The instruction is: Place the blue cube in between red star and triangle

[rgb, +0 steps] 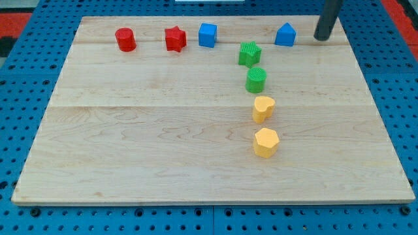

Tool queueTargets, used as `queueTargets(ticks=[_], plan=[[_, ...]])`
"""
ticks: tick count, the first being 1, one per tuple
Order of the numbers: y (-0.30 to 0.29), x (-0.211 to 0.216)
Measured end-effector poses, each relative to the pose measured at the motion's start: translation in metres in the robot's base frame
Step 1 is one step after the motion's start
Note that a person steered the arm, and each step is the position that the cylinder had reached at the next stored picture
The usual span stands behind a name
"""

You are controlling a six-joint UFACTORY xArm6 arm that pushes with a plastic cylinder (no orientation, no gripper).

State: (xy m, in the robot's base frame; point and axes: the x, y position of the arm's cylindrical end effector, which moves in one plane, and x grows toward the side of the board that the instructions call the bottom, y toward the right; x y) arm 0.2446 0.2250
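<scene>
In the camera view, the blue cube is seen at upper centre, just right of the red star, well left of the blue triangle. My tip, touching nothing, is placed at upper right beside that triangle, which could be knocked away if the tip is swept leftward carelessly.

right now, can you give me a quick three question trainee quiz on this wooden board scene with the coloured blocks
1. True or false: the blue cube lies between the red star and the blue triangle-topped block.
2. Which block is nearest my tip? A) red cylinder B) blue triangle-topped block C) yellow hexagon block
3. Fill in: below the green star-shaped block, toward the view's bottom, come the green cylinder, the yellow heart-shaped block, then the yellow ____.

Key: 1 true; 2 B, my tip is just to its right in the view, apart from it; 3 hexagon.
</scene>
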Motion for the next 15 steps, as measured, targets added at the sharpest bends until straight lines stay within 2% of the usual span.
queueTargets(ticks=[2, 3, 4, 5, 8, 9, 10, 11, 13, 15], plan=[[-0.071, -0.004], [-0.096, -0.030], [-0.083, -0.052], [-0.142, -0.052], [-0.258, -0.052], [-0.258, -0.051], [-0.258, -0.022], [-0.254, -0.012], [-0.185, -0.013], [-0.178, -0.015]])
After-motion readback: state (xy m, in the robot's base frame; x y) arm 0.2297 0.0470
